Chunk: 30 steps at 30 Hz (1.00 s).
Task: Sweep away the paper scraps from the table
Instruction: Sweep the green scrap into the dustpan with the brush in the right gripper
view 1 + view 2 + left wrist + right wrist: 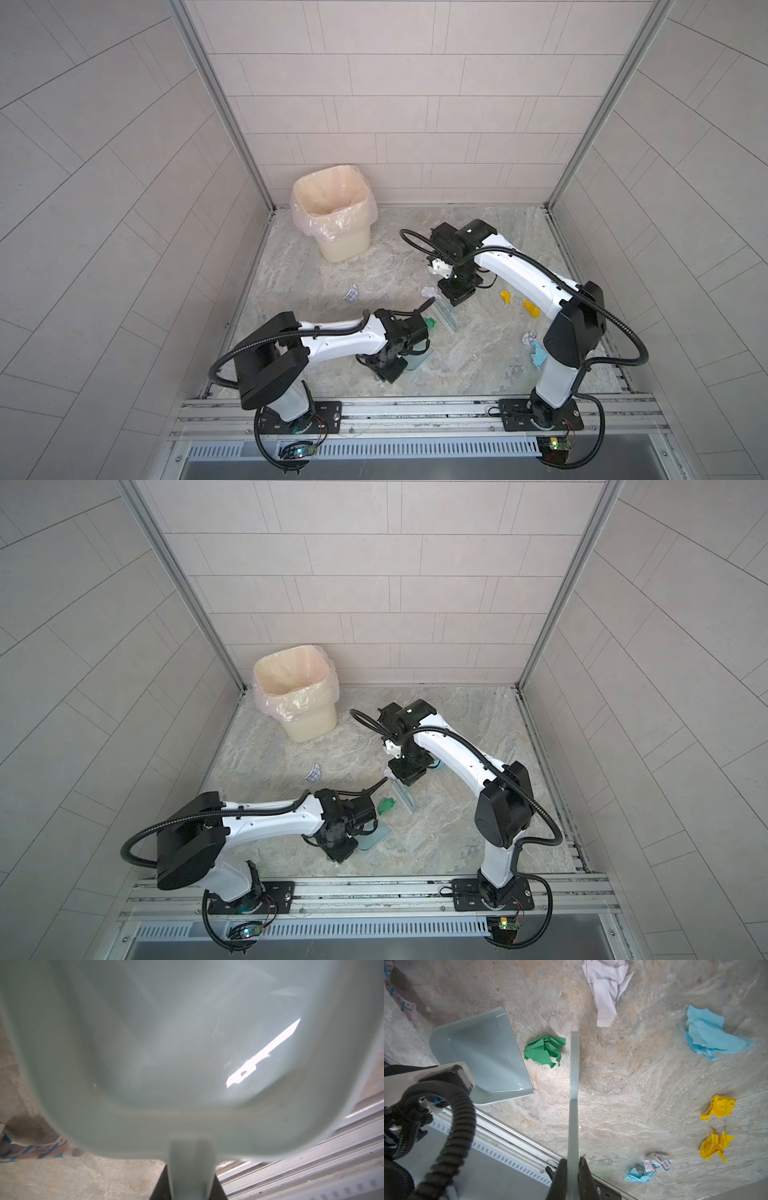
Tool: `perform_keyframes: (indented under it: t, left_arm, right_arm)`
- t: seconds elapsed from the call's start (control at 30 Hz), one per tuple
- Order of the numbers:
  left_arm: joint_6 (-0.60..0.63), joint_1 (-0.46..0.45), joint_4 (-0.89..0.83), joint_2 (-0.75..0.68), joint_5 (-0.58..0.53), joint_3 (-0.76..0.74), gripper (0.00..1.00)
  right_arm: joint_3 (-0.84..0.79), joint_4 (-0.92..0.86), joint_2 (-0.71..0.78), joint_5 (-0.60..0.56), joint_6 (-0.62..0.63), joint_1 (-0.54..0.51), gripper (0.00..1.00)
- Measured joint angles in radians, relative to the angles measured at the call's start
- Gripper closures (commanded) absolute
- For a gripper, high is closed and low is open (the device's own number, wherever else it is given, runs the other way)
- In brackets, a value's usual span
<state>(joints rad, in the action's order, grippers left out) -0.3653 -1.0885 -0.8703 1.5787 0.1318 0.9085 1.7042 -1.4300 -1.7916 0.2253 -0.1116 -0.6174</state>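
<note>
With right gripper (573, 1164) clamped on brush (574, 1074) and left gripper (191, 1184) on dustpan (483, 1047), paper scraps (544, 1050) appeared featherlight, better swept than pinched.

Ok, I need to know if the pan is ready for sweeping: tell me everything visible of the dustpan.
The dustpan is pale blue-grey glossy plastic: flat floor, low side walls, rounded back, short handle. It looks empty. The left gripper is shut on its handle. Its straight front lip lies on the table, facing the green paper scrap, which sits right at that lip; whether they touch is unclear.
</note>
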Motion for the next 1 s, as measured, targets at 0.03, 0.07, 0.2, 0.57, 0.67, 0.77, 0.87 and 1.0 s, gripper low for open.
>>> perform_keyframes:
  t: [0.03,0.07,0.2,0.57,0.67,0.77,0.87,1.0]
  left_arm:
    - [0.000,0.000,0.001,0.000,0.000,0.000,1.00]
    - [0.000,0.000,0.002,0.000,0.000,0.000,1.00]
    - [0.000,0.002,0.005,0.000,0.000,-0.003,1.00]
    - [0.000,0.005,0.008,0.000,-0.001,-0.018,1.00]
    - [0.000,0.005,0.009,0.000,-0.001,-0.018,1.00]
    - [0.000,0.005,0.010,0.000,-0.002,-0.018,1.00]
    - [0.000,0.005,0.010,0.000,-0.003,-0.018,1.00]
    - [0.000,0.005,0.010,0.000,-0.008,-0.018,1.00]
  right_arm:
    - [0.000,0.000,-0.002,0.002,0.000,-0.005,1.00]
    - [0.000,0.000,-0.004,0.003,0.000,-0.011,1.00]
    - [0.000,0.000,-0.017,0.019,0.000,-0.043,1.00]
    - [-0.032,0.013,-0.009,0.150,-0.009,-0.109,1.00]
    - [-0.060,0.017,0.006,0.185,-0.011,-0.109,1.00]
    - [-0.065,0.017,0.021,0.182,-0.016,-0.099,1.00]
    - [-0.064,0.018,0.038,0.155,-0.026,-0.070,1.00]
    - [-0.045,0.035,0.046,0.108,-0.058,-0.035,1.00]
